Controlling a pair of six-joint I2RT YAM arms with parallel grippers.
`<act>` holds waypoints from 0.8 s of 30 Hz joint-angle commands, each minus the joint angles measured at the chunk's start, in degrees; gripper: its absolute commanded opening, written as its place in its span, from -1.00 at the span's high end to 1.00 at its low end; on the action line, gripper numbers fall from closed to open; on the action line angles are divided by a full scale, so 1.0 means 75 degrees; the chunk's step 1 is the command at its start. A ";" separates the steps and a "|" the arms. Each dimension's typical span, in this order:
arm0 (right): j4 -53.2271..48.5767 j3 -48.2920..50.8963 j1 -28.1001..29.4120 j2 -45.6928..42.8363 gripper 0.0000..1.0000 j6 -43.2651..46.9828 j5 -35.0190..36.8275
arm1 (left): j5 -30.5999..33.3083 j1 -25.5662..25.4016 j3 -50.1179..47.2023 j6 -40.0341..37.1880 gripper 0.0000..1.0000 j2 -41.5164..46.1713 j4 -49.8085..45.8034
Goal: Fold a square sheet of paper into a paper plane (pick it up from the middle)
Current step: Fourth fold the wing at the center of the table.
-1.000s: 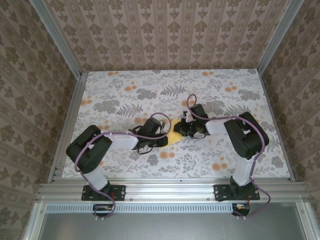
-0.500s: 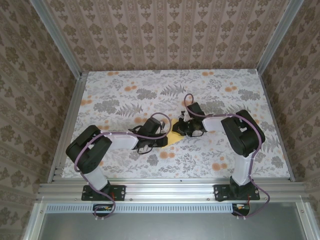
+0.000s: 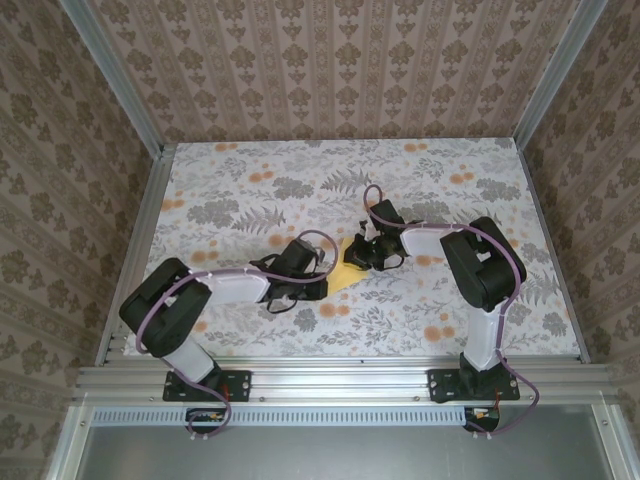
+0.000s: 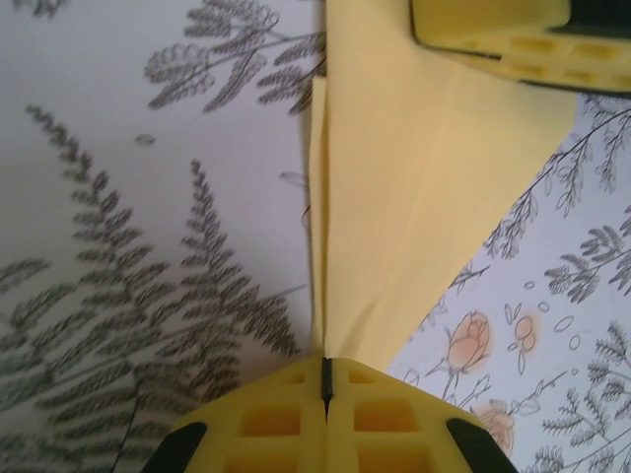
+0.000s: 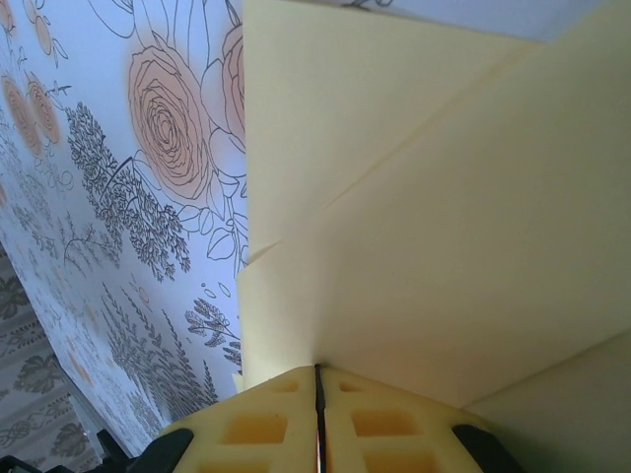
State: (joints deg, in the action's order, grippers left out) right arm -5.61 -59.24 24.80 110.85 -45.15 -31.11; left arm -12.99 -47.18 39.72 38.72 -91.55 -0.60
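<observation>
The pale-yellow sheet of paper (image 3: 347, 274) is folded into a tapering, creased shape and held between both arms just above the table's middle. In the left wrist view the paper (image 4: 414, 197) narrows down to my left gripper (image 4: 325, 367), which is shut on its pointed end. My right gripper (image 5: 317, 374) is shut on an edge of the folded paper (image 5: 444, 246), layered flaps spreading above it. The right gripper's yellow fingers (image 4: 493, 30) show at the paper's far end. From above, the left gripper (image 3: 326, 282) and right gripper (image 3: 358, 258) sit close together.
The table (image 3: 250, 200) has a floral cloth with grey ferns and small orange flowers (image 3: 435, 332). Aluminium rails (image 3: 130, 250) frame its left, right and near edges, with patterned walls behind. Both arms bend inward over the centre.
My right gripper has barely moved, still shut on the paper. The left arm's elbow has swung left and lower. The paper looks much the same between the grippers.
</observation>
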 commanded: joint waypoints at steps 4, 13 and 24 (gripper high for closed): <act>-0.0985 0.0200 -0.0060 0.0632 0.80 0.0090 0.1184 | -0.0767 0.0129 -0.0073 -0.0153 1.00 0.0722 -0.0744; -0.1069 0.0135 -0.0056 0.0829 0.81 0.0123 0.1148 | -0.2221 0.0534 0.0709 -0.0115 0.98 -0.0260 0.0413; -0.1738 -0.0154 -0.0060 0.1066 0.84 0.0151 0.1515 | -0.2206 0.0740 0.0969 -0.0250 0.95 -0.1171 0.0033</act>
State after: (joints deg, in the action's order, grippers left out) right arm -8.51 -62.37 24.75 112.77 -44.73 -31.48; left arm -29.21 -42.65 45.95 38.68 -99.92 1.56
